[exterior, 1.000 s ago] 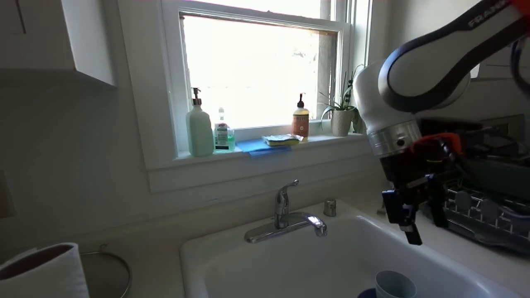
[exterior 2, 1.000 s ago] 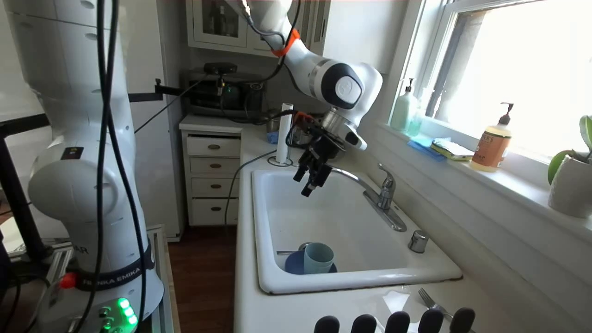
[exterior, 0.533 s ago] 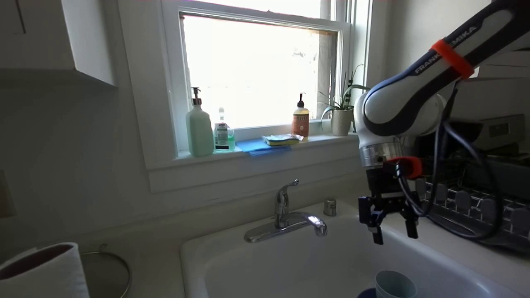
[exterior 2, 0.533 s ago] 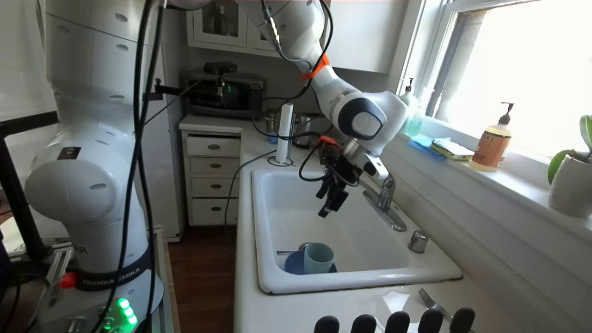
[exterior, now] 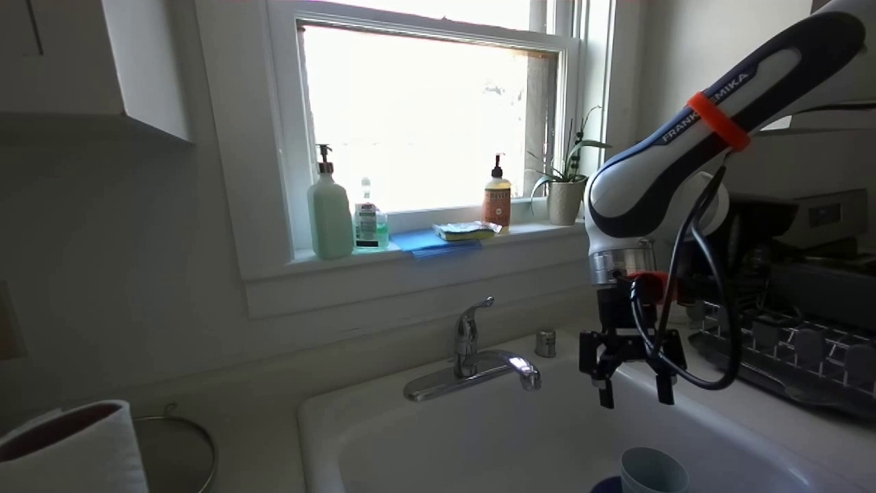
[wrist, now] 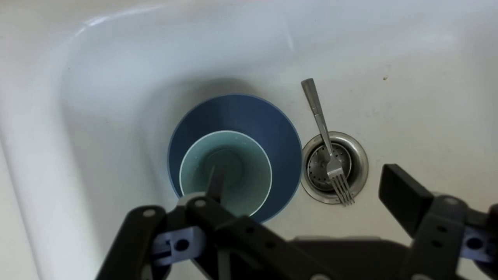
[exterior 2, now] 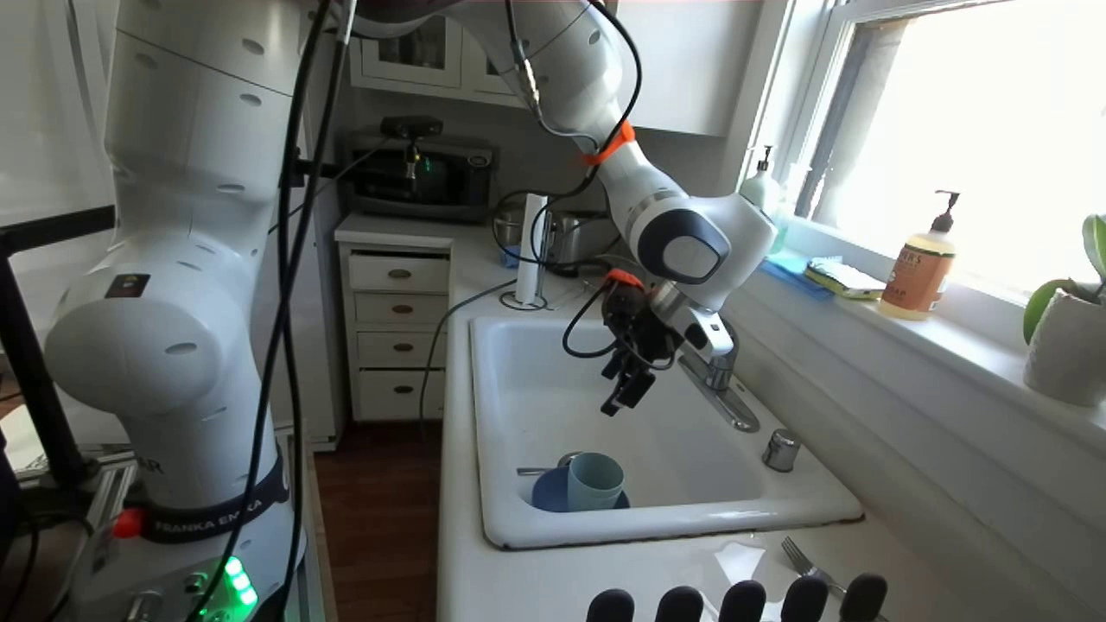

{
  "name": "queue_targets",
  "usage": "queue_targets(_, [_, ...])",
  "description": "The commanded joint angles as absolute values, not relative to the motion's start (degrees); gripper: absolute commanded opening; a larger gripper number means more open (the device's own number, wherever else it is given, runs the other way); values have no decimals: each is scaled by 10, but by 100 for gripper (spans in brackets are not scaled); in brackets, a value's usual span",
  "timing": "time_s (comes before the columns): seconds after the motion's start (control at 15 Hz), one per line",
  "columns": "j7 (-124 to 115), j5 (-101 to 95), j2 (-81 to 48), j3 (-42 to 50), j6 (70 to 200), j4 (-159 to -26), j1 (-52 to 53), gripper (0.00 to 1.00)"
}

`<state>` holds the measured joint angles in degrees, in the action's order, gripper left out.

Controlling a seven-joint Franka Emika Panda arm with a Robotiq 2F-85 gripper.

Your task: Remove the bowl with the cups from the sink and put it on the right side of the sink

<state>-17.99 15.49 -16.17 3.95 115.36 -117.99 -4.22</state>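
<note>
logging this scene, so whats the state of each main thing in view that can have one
Gripper: open, holding nothing, above the sink
Blue bowl: in the sink, holding the cup
Cup: inside the bowl, open end up
Sink fork: lying across the drain
Counter fork: lying, partly hidden
Faucet: no water seen running
Orange-labelled bottle: upright
Green pump bottle: upright
Base lights: lit green

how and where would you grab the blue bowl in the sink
I'd grip the blue bowl by its rim at the upper right in the wrist view, bringing the open pincer straight down, one jaw inside, one outside. The bowl sits open side up with the cup off-centre in it, so the free gap there looks widest. Keep the outer jaw clear of the fork nearby.
</note>
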Motion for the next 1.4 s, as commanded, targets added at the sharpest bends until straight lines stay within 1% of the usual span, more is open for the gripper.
queue_targets(0.0, [-179, 155, -162, 42, 1152, -1178, -40, 100])
queue_targets(0.27, [-165, 184, -225, 35, 1131, -1134, -48, 100])
queue_targets(0.73, [-142, 227, -304, 17, 1141, -1094, -53, 100])
queue_targets(1.33, [-71, 252, -355, 7, 1152, -1044, -68, 100])
